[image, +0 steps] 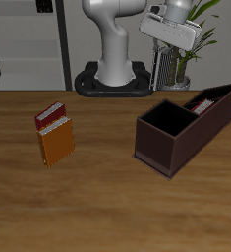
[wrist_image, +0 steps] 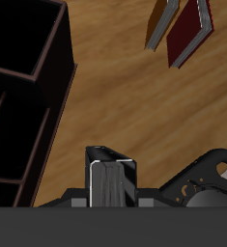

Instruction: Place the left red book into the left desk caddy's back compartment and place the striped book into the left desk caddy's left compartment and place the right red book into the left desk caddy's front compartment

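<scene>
Clamped in the gripper (image: pixel 165 51), the striped book (wrist_image: pixel 109 183) hangs on its edge, grey and black stripes running along its cover. The jaws are narrowed to the book's thin width and hold it from both sides. The tool is raised well above the table (image: pixel 107 202) with the book hanging under it.

Below the tool and just to one side lies the left desk caddy (image: pixel 176 148), a long dark maroon box with an open top. Its large square section is at the end nearer the table's front edge, and the narrower slots lie closer to the tool. A dark red book, apparently the right red book (image: pixel 201 104), leans in the part of the caddy nearest the tool; the exact slot cannot be told. The striped book is above the caddy's level and outside every compartment.

Well apart from the tool, across bare wood on the side away from the caddy, the left red book (image: pixel 50 116) lies just beside a larger orange-brown book (image: pixel 58 144).
</scene>
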